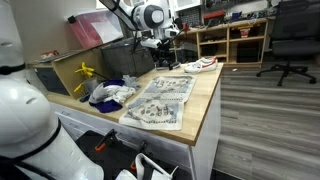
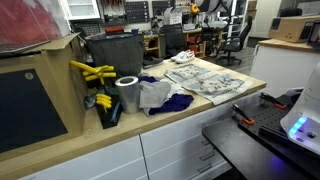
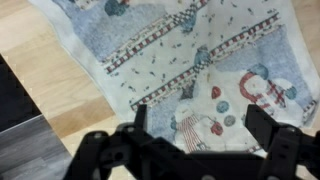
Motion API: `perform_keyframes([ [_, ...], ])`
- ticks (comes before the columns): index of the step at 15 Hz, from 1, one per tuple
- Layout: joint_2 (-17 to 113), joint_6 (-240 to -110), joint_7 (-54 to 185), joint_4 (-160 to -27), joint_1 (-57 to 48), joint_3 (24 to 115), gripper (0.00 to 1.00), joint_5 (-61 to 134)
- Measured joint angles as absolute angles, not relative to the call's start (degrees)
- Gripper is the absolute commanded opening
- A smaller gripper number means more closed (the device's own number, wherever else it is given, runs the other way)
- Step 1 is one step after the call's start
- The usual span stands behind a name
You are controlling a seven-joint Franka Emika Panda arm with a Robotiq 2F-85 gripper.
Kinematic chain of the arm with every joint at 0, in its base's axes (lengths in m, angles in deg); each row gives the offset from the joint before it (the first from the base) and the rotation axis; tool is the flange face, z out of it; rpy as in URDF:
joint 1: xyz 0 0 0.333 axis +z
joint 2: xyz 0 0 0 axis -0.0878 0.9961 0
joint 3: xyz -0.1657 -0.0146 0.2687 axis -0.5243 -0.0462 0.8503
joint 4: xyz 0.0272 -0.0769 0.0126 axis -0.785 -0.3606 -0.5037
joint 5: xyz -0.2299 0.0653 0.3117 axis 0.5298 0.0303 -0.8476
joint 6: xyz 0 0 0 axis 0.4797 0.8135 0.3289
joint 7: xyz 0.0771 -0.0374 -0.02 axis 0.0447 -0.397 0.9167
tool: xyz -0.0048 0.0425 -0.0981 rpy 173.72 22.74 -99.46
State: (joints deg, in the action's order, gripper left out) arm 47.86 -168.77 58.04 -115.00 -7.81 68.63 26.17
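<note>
The cloth (image 3: 200,60) is a thin printed sheet with snowmen on it, lying flat on the counter (image 3: 40,70). In the wrist view it fills the top and right of the frame. In an exterior view the cloth (image 1: 160,100) sits mid-frame.

Looks light, soft and totally limp to me, so it'd sag and bunch when lifted, but nothing breakable. The flat middle gives little to pinch. I'd go for the edge running down the left side in the wrist view, or a corner.

The gripper (image 3: 197,125) is wide open and holds nothing. Its 2 fingers (image 3: 140,118) are at the bottom of the frame, pointing down over the cloth near that edge. The arm (image 1: 140,15) comes in from the upper middle.

A crumpled pile (image 1: 110,93) lies left of the cloth, and what looks like a shoe (image 1: 200,65) is to its upper right.
</note>
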Motion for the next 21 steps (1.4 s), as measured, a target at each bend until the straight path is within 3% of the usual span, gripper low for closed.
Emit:
perform_keyframes([
  [9, 38.2, -174.1, 59.4, -134.9, -10.8, 64.1, 1.0, 35.1],
  [21, 38.6, -180.3, 58.2, -138.0, -10.6, 65.1, 1.0, 36.2],
])
